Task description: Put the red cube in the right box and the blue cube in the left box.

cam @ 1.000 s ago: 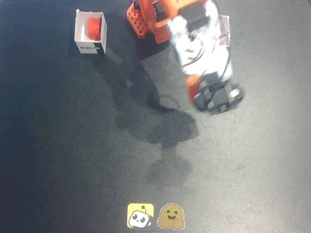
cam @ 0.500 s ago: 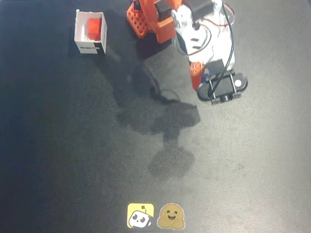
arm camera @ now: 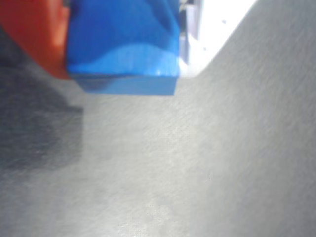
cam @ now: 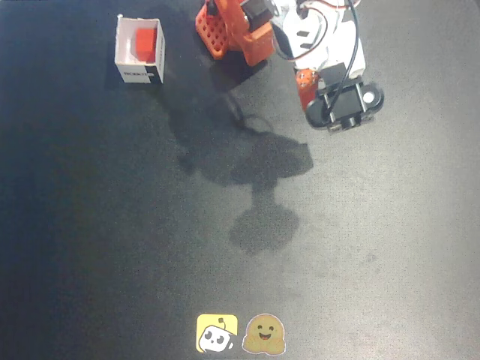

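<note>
Pinching the blue cube [arm camera: 123, 47] between its fingers, the claw [arm camera: 123, 39] is carrying it raised above the dark surface [cam: 390, 247], while the red cube [cam: 145, 43] is sitting inside a white box [cam: 140, 73].

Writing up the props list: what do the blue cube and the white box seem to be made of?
Blue cube: likely plastic or painted wood; plain, smooth faces with a soft sheen. White box: looks like thin matte cardboard, with thin upright walls and dark print on one side.
</note>
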### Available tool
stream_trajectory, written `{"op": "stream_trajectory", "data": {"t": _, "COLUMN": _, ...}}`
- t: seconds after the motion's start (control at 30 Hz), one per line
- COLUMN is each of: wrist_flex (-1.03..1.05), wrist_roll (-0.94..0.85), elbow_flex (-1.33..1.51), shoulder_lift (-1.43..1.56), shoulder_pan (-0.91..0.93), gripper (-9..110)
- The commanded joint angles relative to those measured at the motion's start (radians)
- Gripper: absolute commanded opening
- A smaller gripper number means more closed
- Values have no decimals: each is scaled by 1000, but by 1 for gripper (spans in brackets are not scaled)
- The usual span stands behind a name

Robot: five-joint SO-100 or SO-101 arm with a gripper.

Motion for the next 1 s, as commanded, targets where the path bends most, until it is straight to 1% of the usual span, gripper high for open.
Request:
{"op": "stream_trajectory", "data": {"t": 0.0, "wrist_flex": -18, "wrist_roll": -2, "elbow_flex": -2, "shoulder_lift": 40, "shoulder_pan": -51, "gripper": 11}}
{"op": "stream_trajectory", "data": {"t": 0.3, "wrist_flex": -11, "wrist_roll": 64, "elbow_flex": -21, "shoulder_lift": 34, "shoulder_pan": -212, "gripper": 11}}
{"op": "stream_trajectory", "data": {"t": 0.57, "wrist_flex": 41, "wrist_roll": 156, "elbow_flex": -121, "shoulder_lift": -69, "shoulder_pan": -347, "gripper": 11}}
{"op": "stream_trajectory", "data": {"t": 0.77, "wrist_flex": 101, "wrist_roll": 176, "elbow_flex": -121, "shoulder_lift": -44, "shoulder_pan": -402, "gripper": 11}}
{"op": "stream_trajectory", "data": {"t": 0.97, "wrist_flex": 138, "wrist_roll": 167, "elbow_flex": -63, "shoulder_lift": 28, "shoulder_pan": -426, "gripper": 11}}
